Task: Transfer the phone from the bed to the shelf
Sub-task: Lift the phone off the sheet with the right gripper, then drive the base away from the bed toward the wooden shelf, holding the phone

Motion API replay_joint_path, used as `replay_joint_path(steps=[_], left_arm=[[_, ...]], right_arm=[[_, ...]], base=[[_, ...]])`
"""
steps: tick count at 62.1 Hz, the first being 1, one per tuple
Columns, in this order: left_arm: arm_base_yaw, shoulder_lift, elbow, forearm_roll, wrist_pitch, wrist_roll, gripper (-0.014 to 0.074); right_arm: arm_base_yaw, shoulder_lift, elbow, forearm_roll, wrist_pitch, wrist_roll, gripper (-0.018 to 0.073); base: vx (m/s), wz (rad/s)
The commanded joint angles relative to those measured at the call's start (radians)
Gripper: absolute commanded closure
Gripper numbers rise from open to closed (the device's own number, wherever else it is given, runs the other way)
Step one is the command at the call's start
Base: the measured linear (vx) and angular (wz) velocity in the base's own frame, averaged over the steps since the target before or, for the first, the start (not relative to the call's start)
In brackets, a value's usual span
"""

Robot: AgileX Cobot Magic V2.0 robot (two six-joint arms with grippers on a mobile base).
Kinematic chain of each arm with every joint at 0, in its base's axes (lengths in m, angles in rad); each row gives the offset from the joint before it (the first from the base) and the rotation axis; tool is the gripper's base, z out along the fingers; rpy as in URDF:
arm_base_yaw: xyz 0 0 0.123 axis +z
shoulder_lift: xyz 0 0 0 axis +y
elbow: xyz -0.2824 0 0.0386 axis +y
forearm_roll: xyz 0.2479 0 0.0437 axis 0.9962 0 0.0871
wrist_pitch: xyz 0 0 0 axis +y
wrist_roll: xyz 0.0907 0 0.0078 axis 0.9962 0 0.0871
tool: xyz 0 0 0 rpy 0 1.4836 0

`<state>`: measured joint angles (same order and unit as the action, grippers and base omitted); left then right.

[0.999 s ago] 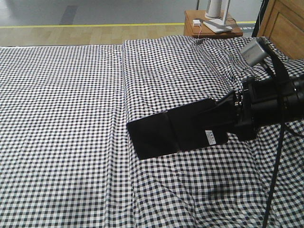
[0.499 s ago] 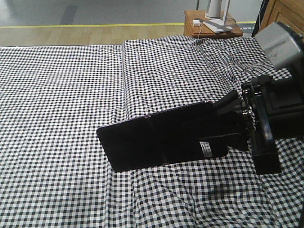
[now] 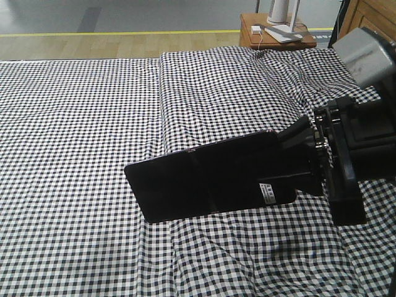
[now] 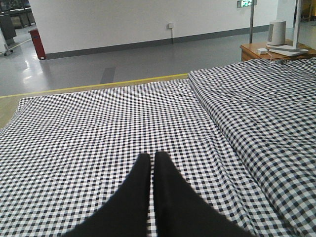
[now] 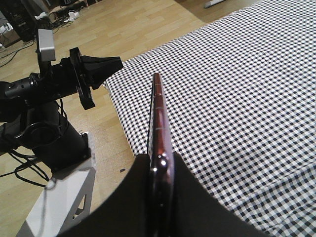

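Observation:
The phone (image 3: 204,182), black and glossy with a white sticker, hangs in the air above the bed (image 3: 80,124), held flat-on to the front view. My right gripper (image 3: 296,162) is shut on its right end. The right wrist view shows the phone (image 5: 157,118) edge-on, its pinkish-metal rim pinched between both fingers of the right gripper (image 5: 161,158). My left gripper (image 4: 150,155) is shut with nothing in it, hovering over the gingham bed (image 4: 98,123); the left gripper (image 5: 116,63) also shows from the right wrist. The shelf is out of view.
A small brown side table (image 3: 275,37) with a white appliance (image 4: 277,32) and charger stands beyond the bed's far right corner. A wooden panel (image 3: 371,25) rises at top right. The robot's base (image 5: 59,197) stands on wooden floor beside the bed's edge.
The right gripper has lifted the phone off the sheet, bringing it left and closer to the front camera. Over the last half second it barely moved.

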<state>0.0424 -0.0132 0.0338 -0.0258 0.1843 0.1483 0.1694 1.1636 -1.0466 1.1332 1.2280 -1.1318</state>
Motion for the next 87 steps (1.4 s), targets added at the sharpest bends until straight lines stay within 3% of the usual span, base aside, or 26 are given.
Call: replay_joint_path(steps=[1,49,87], left_arm=[[-0.004,-0.013,-0.021,-0.009,-0.072,-0.006,0.0595],[-0.004,-0.013,-0.021,-0.009,-0.072,-0.006,0.0595],[-0.004,-0.013,-0.021,-0.009,-0.072,-0.006,0.0595]], right_arm=[[0.000,-0.023,-0.025,0.096,0.058,0.003,0.0561],[0.000,-0.023,-0.025,0.096,0.057,0.001,0.0561],[0.000,-0.023,-0.025,0.096,0.057,0.001,0.0561]], base=[[0.00,0.00],[-0.01,0.03],[-0.08,0.31]])
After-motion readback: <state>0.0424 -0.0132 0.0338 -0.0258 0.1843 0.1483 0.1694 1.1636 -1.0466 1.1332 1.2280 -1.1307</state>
